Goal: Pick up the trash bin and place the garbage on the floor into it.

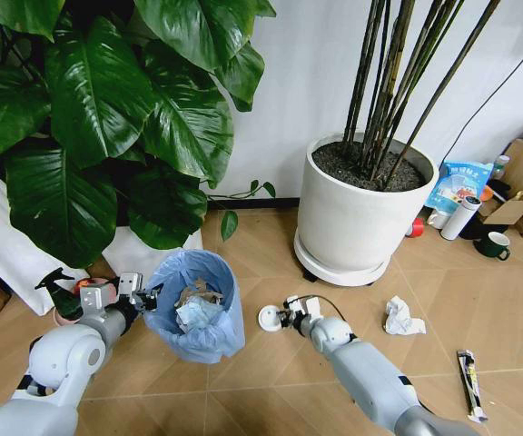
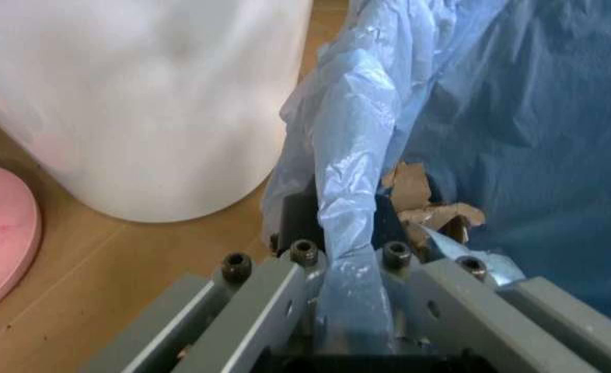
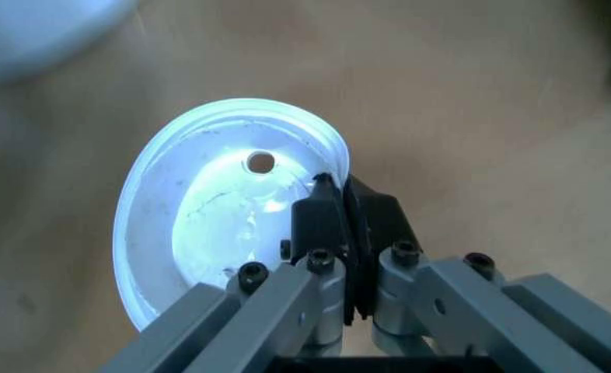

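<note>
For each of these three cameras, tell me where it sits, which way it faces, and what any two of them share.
Head view: on the robot's head, facing forward and down at the floor, bin, lid and both arms.
Left wrist view: on the left arm, looking along the left pincer, shut on the bin's bag rim.
Right wrist view: on the right arm, looking down the right pincer, shut on the lid's edge.
Shared: head and left wrist, the bin; head and right wrist, the lid.

No legible text, label or number anywhere.
</note>
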### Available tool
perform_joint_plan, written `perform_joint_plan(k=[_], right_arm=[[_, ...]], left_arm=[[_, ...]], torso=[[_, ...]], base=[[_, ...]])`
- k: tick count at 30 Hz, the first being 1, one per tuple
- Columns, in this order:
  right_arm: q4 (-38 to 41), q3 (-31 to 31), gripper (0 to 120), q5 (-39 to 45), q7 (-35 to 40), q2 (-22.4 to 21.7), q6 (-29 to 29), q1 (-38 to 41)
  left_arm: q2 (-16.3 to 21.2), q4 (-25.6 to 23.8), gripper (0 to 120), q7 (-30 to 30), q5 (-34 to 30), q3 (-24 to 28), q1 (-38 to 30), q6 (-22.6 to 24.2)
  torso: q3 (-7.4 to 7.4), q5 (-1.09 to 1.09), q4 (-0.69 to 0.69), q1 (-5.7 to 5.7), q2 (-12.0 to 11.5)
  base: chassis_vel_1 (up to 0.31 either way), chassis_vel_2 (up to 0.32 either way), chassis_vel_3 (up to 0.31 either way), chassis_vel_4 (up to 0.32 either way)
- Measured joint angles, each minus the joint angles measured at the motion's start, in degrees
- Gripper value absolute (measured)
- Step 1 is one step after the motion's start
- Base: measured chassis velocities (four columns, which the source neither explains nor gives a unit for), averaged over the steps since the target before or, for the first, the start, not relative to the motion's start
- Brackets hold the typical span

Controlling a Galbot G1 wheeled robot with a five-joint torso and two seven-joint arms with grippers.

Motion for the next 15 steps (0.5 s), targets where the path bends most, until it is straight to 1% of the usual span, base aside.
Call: perform_joint_plan(k=[4,5,10,11,12,15], right_arm=[[8.17,2.38,0,0.50,0.91,-1.55,0.13,-0.59],[8.17,2.38,0,0.50,0.91,-1.55,0.13,-0.59],[17.88,4.79,0,1.17,1.49,-2.77,-0.26,0.12],[17.88,4.79,0,1.17,1.49,-2.77,-0.26,0.12],[19.70,5.18,0,1.47,1.73,-3.05,-0.47,0.20],[27.72,6.14,0,3.75,3.03,-4.49,-1.71,0.62]], left_arm=[[0.59,0.28,0,0.07,-0.24,0.52,-0.46,-0.01],[0.59,0.28,0,0.07,-0.24,0.52,-0.46,-0.01],[1.68,1.29,0,0.92,-0.35,1.85,-1.15,-0.43],[1.68,1.29,0,0.92,-0.35,1.85,-1.15,-0.43],[1.86,1.51,0,1.02,-0.40,2.12,-1.40,-0.44],[2.70,2.47,0,1.15,-1.07,3.36,-2.82,-0.43]], torso=[[0.00,0.00,-0.01,0.00,0.00],[0.00,0.00,-0.01,0.00,0.00],[-0.01,-0.01,0.01,0.00,0.00],[-0.01,-0.01,0.01,0.00,0.00],[-0.01,0.00,0.01,0.00,0.00],[-0.01,0.00,0.00,0.00,0.00]], base=[[0.000,0.000,0.000,0.000],[0.000,0.000,0.000,0.000],[0.000,0.000,0.000,0.000],[0.000,0.000,0.000,0.000],[0.000,0.000,0.000,0.000],[0.000,0.000,0.000,0.000]])
